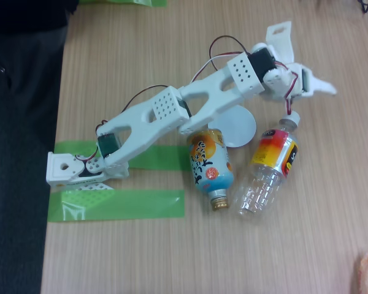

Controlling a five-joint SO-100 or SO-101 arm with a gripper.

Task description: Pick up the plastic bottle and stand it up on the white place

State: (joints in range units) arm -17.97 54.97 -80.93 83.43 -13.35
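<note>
White place [244, 130] half hidden under arm [190, 107]

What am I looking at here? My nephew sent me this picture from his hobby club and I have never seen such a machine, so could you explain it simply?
It is a small white robot arm, bolted at its base at the left onto a wooden table and held in place by strips of green tape. The one picture comes from a fixed camera looking down from above. At the arm's far end is a two-finger gripper, the part that grabs. It is open and holds nothing; it hovers near the white cap of the plastic bottle, a clear one lying on its side. Beside that lies a shorter orange-and-blue bottle, also on its side. Partly hidden under the arm is a round white disc, flat on the table.
</note>
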